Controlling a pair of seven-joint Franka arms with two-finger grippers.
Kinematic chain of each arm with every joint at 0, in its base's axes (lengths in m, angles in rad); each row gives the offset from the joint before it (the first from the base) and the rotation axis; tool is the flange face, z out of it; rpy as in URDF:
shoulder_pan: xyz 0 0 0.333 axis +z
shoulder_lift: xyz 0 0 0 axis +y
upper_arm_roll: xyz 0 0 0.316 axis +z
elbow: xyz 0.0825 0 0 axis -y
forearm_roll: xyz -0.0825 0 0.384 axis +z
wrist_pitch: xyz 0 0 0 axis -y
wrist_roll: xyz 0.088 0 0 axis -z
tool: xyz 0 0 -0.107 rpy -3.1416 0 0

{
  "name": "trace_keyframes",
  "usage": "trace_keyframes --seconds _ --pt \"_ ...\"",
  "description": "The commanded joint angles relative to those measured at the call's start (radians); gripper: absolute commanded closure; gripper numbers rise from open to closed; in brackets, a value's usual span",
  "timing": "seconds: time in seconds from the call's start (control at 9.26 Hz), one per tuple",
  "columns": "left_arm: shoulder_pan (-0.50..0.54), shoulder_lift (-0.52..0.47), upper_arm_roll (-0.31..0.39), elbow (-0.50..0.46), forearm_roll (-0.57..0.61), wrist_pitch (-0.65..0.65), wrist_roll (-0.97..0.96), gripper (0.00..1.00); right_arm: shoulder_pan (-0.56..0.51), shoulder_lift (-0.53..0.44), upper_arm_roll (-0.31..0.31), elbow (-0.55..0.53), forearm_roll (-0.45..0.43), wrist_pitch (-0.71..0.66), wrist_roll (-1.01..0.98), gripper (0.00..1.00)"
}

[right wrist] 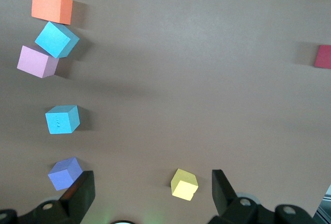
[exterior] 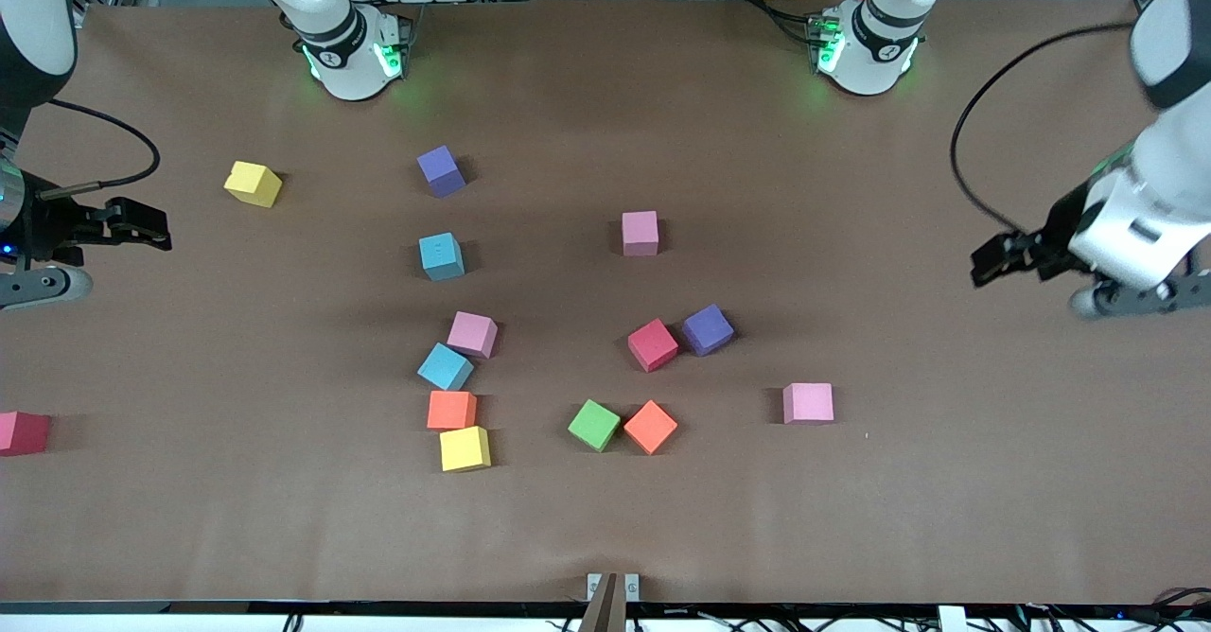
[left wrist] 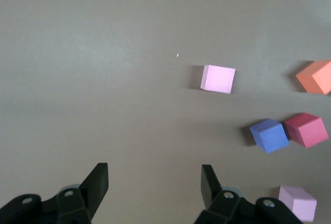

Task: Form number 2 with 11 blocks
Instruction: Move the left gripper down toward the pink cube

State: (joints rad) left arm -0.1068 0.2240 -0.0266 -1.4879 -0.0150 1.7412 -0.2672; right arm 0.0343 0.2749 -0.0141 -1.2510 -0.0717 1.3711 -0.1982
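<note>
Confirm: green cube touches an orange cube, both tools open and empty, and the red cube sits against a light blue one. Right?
One error. The red cube sits against a purple cube, not a light blue one; the front view shows it. The rest stands: the green cube touches an orange cube, and the left tool and right tool are open and empty.

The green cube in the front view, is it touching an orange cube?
Yes, the green cube sits corner to corner against an orange cube, with no gap visible between them.
</note>
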Motion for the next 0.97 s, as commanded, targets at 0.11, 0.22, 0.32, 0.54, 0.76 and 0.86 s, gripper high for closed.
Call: trace_keyframes --seconds 0.11,0.22,0.32,0.54,0.76,0.86 --pt "-0.062 0.171 0.0 0.029 0.006 0.145 -0.119 0.19 0.005 0.001 0.008 0.01 0.001 0.0 0.011 0.0" --pt "-0.076 0.223 0.0 0.031 0.015 0.19 -0.125 0.19 0.009 0.004 0.009 0.007 0.01 0.002 0.013 0.0" --pt "-0.105 0.283 0.004 0.035 0.021 0.239 -0.147 0.19 0.018 0.015 0.009 0.007 0.01 0.003 0.013 0.0" --pt "-0.119 0.378 0.004 0.06 0.023 0.343 -0.187 0.19 0.021 0.017 0.013 0.005 0.015 0.003 -0.003 0.0" --pt "-0.134 0.454 0.004 0.077 0.05 0.404 -0.187 0.19 0.03 0.017 0.009 -0.005 0.076 -0.003 0.005 0.0" --pt "-0.149 0.489 0.002 0.077 0.087 0.449 -0.175 0.19 0.032 0.014 0.009 -0.025 0.104 -0.004 -0.006 0.0"
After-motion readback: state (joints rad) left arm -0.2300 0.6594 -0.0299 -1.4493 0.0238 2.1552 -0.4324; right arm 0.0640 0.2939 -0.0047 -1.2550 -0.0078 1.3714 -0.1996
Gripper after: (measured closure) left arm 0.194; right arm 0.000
